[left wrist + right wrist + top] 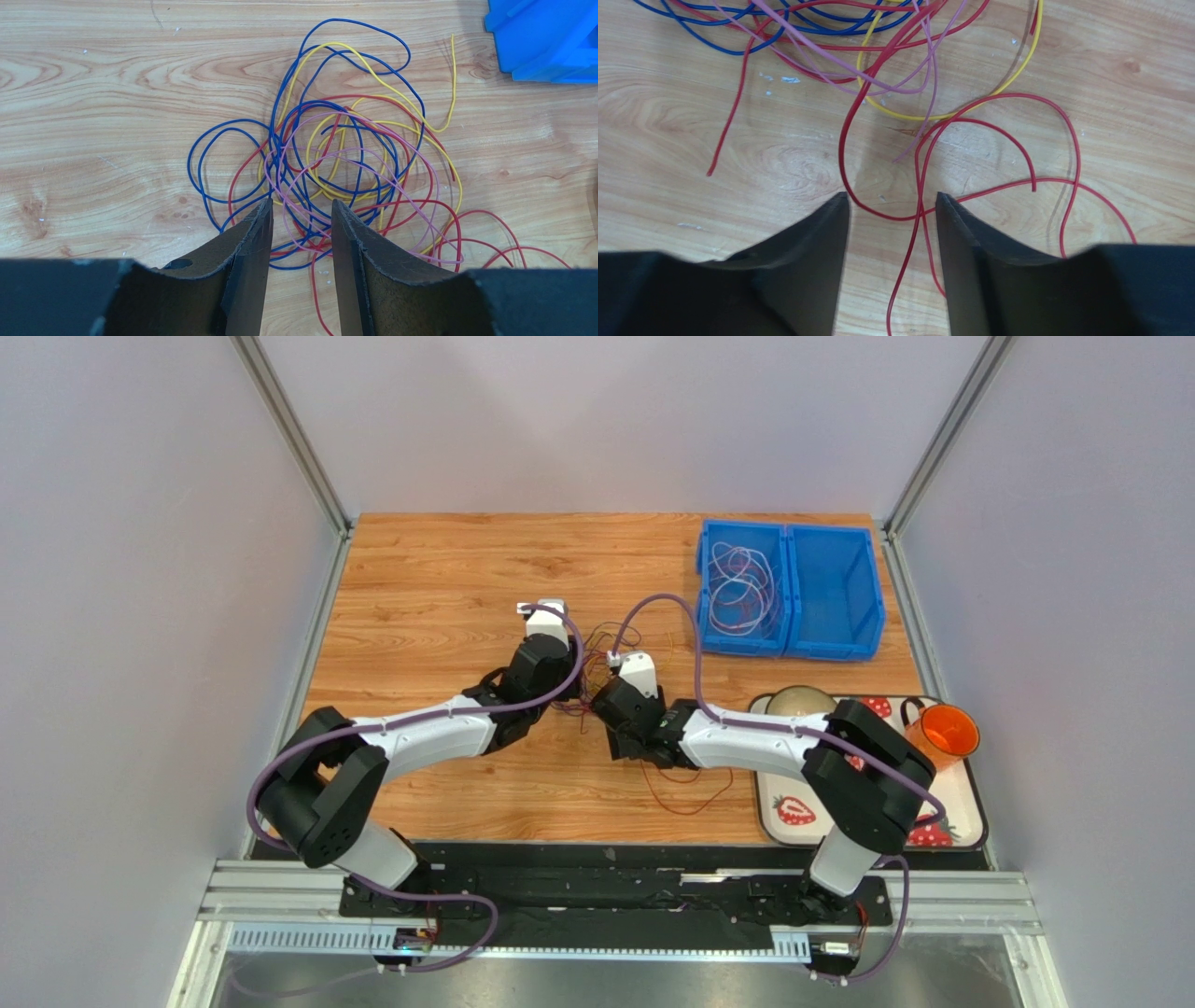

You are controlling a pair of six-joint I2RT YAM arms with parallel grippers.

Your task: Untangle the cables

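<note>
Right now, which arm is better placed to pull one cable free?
Right, probably. The right gripper stands open astride a loose red cable beside the tangle; the left gripper is open over several crossed strands, likely catching a bundle.

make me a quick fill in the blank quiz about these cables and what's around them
1. The tangle of cables lies on a ___ table.
2. In the blue bin, the wires sit only in the ___ compartment.
3. The cable running between the open fingers of the right gripper is ___.
4. The cup near the table's right edge is ___.

Missing words: wooden; left; red; orange.
</note>
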